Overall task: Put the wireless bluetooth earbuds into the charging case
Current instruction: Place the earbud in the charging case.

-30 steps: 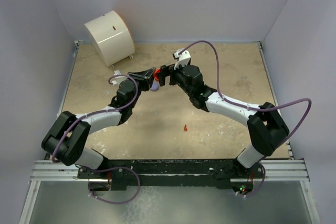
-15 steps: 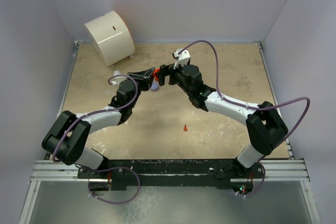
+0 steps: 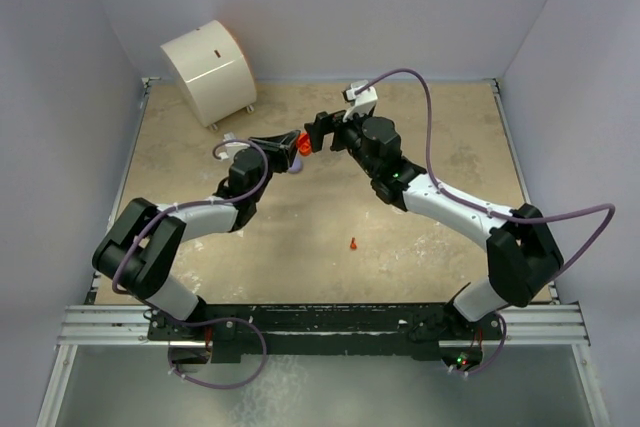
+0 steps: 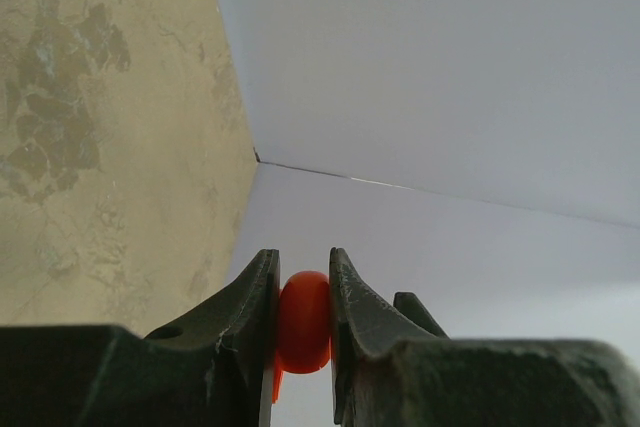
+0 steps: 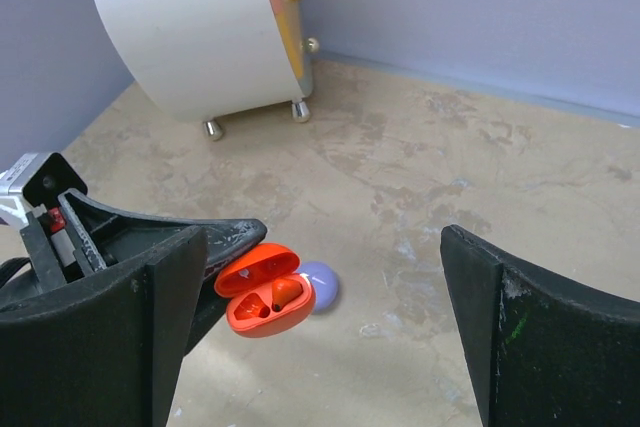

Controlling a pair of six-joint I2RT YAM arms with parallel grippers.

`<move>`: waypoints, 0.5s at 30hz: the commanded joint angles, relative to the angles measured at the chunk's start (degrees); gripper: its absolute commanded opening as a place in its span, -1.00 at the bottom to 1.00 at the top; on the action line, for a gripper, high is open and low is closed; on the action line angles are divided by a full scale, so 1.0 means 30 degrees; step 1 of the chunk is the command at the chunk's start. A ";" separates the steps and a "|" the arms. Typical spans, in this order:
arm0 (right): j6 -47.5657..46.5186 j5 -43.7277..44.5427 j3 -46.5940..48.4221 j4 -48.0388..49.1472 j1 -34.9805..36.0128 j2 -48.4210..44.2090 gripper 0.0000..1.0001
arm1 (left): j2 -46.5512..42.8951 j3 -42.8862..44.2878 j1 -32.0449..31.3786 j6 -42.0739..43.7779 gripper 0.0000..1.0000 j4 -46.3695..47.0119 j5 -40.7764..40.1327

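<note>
My left gripper is shut on an open red-orange charging case and holds it above the table. In the right wrist view the case has its lid up, with one red-orange earbud seated in one slot and the other slot empty. In the left wrist view the case is pinched between the fingers of the left gripper. My right gripper is open and empty, just right of the case, its fingers wide apart. A loose red-orange earbud lies on the table. No lilac earbuds show.
A lilac round closed case lies on the table below the orange case. A white drum-shaped object on small feet stands at the back left, also in the right wrist view. Walls enclose the table.
My left gripper has come down a little. My right arm has risen a little, still close to the case. My left gripper still holds the orange case.
</note>
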 commanded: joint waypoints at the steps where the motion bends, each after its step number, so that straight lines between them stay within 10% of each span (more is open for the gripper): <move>1: -0.0363 -0.0287 -0.0038 0.0642 -0.0016 -0.0669 1.00 | -0.0085 0.0854 0.0171 -0.0109 -1.00 0.0695 0.0163; 15: 0.0697 0.1049 -0.1774 -0.1819 -0.0022 -0.1997 0.87 | -0.1754 -0.1166 0.0581 0.0650 -1.00 0.0712 -0.0893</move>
